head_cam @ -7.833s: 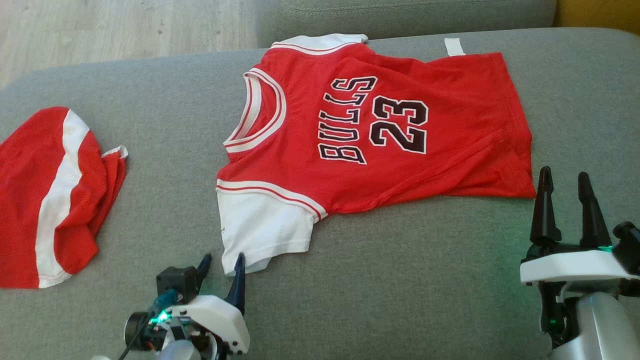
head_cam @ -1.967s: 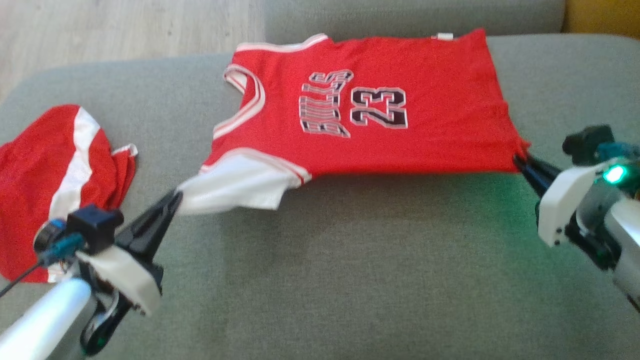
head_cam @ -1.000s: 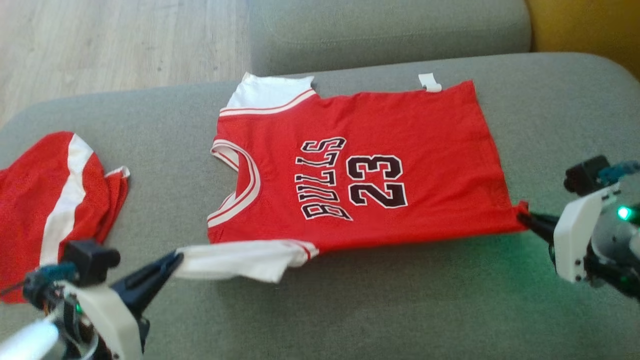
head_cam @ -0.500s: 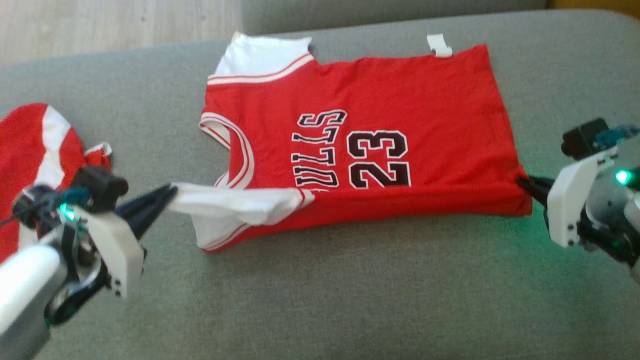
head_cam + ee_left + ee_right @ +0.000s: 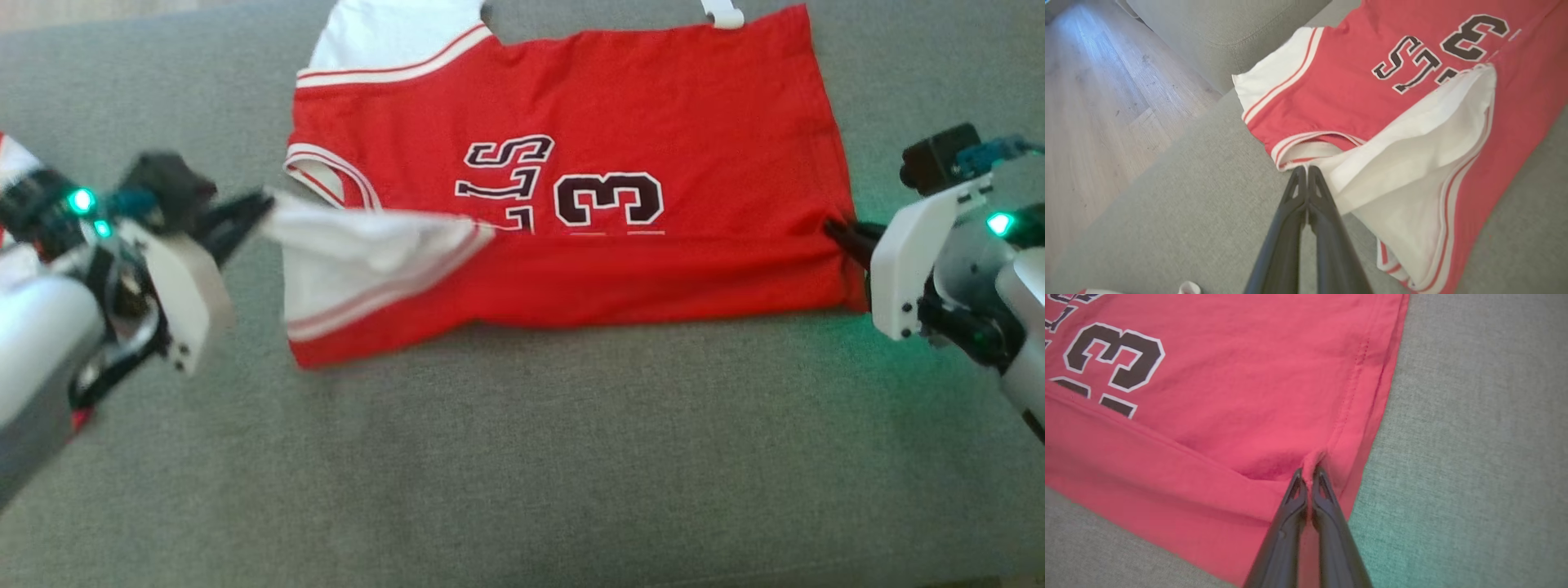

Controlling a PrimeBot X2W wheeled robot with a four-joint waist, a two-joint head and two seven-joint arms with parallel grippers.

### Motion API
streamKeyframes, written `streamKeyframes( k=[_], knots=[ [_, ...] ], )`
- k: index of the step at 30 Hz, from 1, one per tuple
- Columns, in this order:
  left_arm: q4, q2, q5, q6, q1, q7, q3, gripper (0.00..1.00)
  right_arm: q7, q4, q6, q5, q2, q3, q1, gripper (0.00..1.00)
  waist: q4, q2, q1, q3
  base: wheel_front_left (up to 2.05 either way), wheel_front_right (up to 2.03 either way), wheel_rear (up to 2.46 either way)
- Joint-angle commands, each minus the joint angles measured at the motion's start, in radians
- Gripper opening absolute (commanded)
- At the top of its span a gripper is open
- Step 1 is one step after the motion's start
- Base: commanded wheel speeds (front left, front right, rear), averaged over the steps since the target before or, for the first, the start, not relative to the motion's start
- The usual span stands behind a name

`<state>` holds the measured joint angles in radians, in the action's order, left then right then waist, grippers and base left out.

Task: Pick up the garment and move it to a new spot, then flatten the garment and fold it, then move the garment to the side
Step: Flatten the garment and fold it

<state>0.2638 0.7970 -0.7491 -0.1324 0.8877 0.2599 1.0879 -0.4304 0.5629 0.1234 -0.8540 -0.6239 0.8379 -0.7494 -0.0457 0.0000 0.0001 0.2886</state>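
The garment (image 5: 620, 98) is a red jersey with white sleeves and black lettering, lying on the grey sofa cushion (image 5: 522, 457). Its near edge is folded back over the lettering, so part of the number is covered. My left gripper (image 5: 263, 206) is shut on the white sleeve (image 5: 1412, 134), held over the jersey's left side, and the left wrist view shows the fingers (image 5: 1306, 192) pinched on the cloth. My right gripper (image 5: 833, 229) is shut on the red hem corner (image 5: 1312, 459) at the right side. The fold line runs between the two grippers.
A second red and white garment (image 5: 10, 155) peeks in at the far left edge behind my left arm. Wooden floor (image 5: 1098, 94) lies beyond the sofa's far side. A sofa back cushion (image 5: 1224, 24) rises behind the jersey.
Both grippers have carried the jersey's near edge away from me over its front, covering more of the lettering. The head camera has tilted down, shifting the whole picture.
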Motion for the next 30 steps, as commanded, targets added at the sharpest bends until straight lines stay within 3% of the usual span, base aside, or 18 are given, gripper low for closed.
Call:
streamKeyframes(
  k=[1,5,6,7,8,12,18,23,27,30],
  knots=[
    [0.007,0.034,-0.011,0.002,0.086,-0.015,-0.034,0.0,0.012,-0.009,0.007,0.008,-0.01,-0.001,-0.02,0.0,-0.008,0.0,-0.0001,0.013,0.0,0.0,0.0],
    [0.055,0.022,-0.016,0.002,0.156,-0.031,0.03,0.0,0.022,0.014,0.007,0.017,0.007,0.011,-0.044,0.0,-0.014,0.0,-0.0001,0.026,0.0,0.0,0.0],
    [0.075,0.015,-0.013,0.002,0.17,-0.041,0.036,0.05,0.036,0.018,0.007,0.027,0.01,0.016,-0.05,0.29,-0.015,0.0,-0.0001,0.028,0.0,0.0,0.0],
    [0.097,0.005,-0.012,0.002,0.179,-0.057,0.037,0.78,0.048,0.032,0.007,0.023,0.017,0.009,-0.052,1.0,-0.016,0.0,-0.0001,0.03,0.0,0.0,0.0],
    [0.118,-0.008,-0.015,0.002,0.183,-0.076,0.033,1.0,0.059,0.044,0.007,0.019,0.025,0.002,-0.052,1.0,-0.016,0.0,-0.0001,0.03,0.0,0.0,0.0],
    [0.184,-0.052,-0.005,0.028,0.186,-0.178,0.009,1.0,0.176,0.073,0.007,0.035,0.041,-0.039,-0.052,1.0,-0.013,0.0,-0.0001,0.025,0.0,0.0,0.0],
    [0.215,-0.097,-0.054,0.15,0.115,-0.392,-0.087,1.0,0.426,0.04,0.007,0.014,0.058,-0.149,-0.007,1.0,-0.006,0.0,-0.0001,-0.019,0.0,0.0,0.0],
    [0.143,-0.112,-0.128,0.254,-0.003,-0.51,-0.207,1.0,0.646,0.006,0.007,0.081,0.081,-0.302,0.045,1.0,-0.006,0.0,-0.0001,-0.072,0.0,0.0,0.0],
    [0.008,-0.133,-0.09,0.362,-0.125,-0.521,-0.325,1.0,0.688,-0.073,0.007,0.186,0.147,-0.455,0.13,1.0,-0.007,0.0,-0.0001,-0.108,0.0,0.0,0.0],
    [-0.07,-0.158,-0.052,0.399,-0.211,-0.521,-0.394,1.0,0.691,-0.137,0.007,0.271,0.187,-0.522,0.189,1.0,-0.006,0.0,-0.0001,-0.121,0.0,0.0,0.0]
  ],
)
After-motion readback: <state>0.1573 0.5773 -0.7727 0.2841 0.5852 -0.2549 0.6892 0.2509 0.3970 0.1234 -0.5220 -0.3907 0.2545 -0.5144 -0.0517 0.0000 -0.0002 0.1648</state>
